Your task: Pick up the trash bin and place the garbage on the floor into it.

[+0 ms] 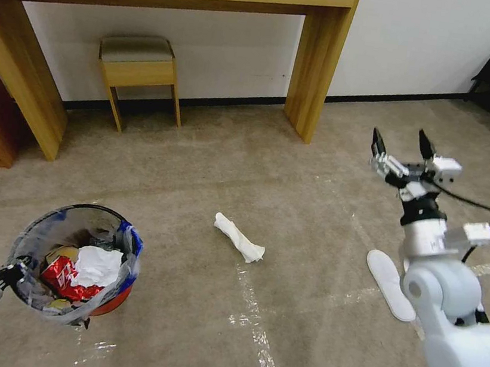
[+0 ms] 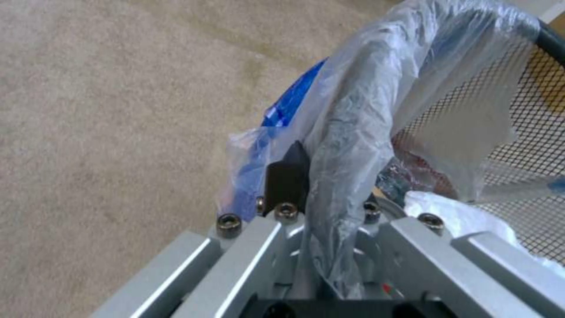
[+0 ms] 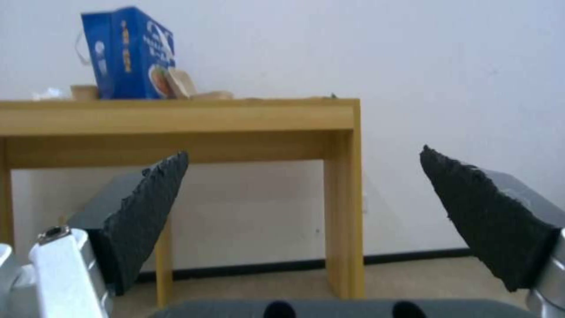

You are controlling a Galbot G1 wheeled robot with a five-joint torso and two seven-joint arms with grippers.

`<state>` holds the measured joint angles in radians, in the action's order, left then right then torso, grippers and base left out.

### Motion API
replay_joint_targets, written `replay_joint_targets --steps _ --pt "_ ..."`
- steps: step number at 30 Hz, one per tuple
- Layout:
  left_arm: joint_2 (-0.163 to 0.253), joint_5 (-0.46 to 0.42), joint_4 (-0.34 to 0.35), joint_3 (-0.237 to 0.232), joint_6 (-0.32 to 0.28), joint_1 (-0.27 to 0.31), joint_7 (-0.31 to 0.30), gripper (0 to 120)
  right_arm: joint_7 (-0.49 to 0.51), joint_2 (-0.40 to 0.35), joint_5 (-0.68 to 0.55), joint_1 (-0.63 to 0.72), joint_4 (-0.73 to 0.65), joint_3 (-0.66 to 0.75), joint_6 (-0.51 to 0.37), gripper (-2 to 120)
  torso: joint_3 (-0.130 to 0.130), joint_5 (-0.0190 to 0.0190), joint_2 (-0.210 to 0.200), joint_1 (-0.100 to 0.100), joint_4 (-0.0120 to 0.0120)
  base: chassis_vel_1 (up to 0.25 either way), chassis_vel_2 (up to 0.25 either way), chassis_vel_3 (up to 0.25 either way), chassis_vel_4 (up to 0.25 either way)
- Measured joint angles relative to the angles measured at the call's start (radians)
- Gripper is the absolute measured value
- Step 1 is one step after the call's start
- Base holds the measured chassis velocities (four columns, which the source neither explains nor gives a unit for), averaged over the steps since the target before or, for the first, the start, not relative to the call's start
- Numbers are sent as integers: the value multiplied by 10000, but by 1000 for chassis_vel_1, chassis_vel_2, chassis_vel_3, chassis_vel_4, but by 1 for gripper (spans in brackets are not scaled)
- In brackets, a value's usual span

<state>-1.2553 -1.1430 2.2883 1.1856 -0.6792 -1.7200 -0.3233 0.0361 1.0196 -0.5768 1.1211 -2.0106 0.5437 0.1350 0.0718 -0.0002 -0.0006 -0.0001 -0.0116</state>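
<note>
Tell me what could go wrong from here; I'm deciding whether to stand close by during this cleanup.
The left gripper pinches the trash bin only at its bag-covered rim, so it might slip or tilt and spill the litter inside. The open right gripper is raised well above the white tissue; a pinch on the flat carpet could miss. The white slipper lies close beside the right arm and might get nudged.

Bright, even light — glare on the floor (image 1: pixel 294 172) tape; wrist views soft, edges bowed.
</note>
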Motion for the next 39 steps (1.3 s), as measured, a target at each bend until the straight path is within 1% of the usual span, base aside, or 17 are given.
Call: replay_joint_targets --steps 5,8,18,39 --pt "10 -15 -11 27 3 -12 0 1 -72 289 548 629 -4 117 337 100 0 1 -1 1 0 0 0 0 0" --pt "4 -17 -3 30 5 -23 1 1 -69 385 641 768 -55 114 347 100 0 1 0 0 1 0 0 0 0" --pt "-24 -68 79 126 11 -98 -1 1 -43 404 743 758 -31 -25 358 100 0 1 0 0 1 -8 16 5 -12" --pt "-65 -55 63 175 24 -155 -2 1 -6 387 862 708 261 -246 332 100 1 1 0 1 2 -50 47 54 -52"
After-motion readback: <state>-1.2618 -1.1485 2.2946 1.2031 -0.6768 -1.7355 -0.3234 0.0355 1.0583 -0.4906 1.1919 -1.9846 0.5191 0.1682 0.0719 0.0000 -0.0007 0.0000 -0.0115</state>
